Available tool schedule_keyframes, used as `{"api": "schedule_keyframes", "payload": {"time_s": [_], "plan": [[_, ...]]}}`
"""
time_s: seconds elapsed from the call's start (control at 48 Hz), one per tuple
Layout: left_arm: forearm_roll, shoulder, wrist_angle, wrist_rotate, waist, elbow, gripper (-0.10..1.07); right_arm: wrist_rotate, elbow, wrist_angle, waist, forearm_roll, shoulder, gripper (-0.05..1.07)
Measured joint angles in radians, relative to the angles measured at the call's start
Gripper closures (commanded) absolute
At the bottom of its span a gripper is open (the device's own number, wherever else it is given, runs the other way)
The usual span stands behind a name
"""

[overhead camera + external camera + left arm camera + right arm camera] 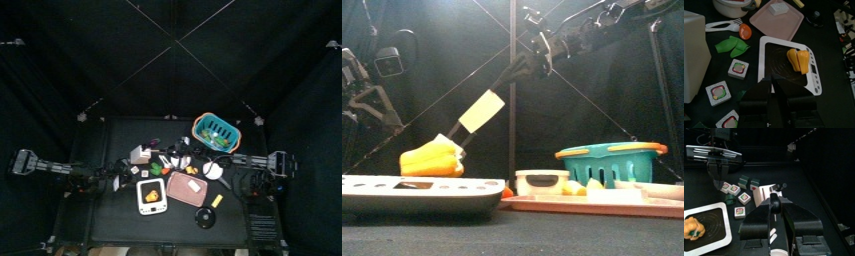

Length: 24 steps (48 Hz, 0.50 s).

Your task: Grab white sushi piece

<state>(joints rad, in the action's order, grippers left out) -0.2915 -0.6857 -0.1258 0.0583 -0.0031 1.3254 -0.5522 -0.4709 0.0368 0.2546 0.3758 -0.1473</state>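
The left end effector (771,87) hovers, jaws partly open and empty, beside the white tray (814,85) holding a yellow pepper (797,60). White sushi pieces (739,68) lie beside it on the desk, untouched. The right end effector (776,203) is closed around a black handle. Sushi grasp remains undone.
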Motion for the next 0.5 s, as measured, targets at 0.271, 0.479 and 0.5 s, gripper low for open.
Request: {"api": "schedule_keyframes", "payload": {"time_s": [0.271,0.479,0.5], "plan": [[0.002,0.0,0.0,-0.005,0.0,0.0,0.45,0.002,-0.029,0.015,-0.005,0.003,-0.02,0.6],[0.067,0.006,0.0,-0.008,0.003,-0.011,0.38,0.002,-0.095,0.029,-0.012,0.032,-0.08,0.6],[0.083,0.009,0.0,-0.008,0.005,-0.015,0.36,0.002,-0.104,0.031,-0.014,0.037,-0.091,0.6]]}}
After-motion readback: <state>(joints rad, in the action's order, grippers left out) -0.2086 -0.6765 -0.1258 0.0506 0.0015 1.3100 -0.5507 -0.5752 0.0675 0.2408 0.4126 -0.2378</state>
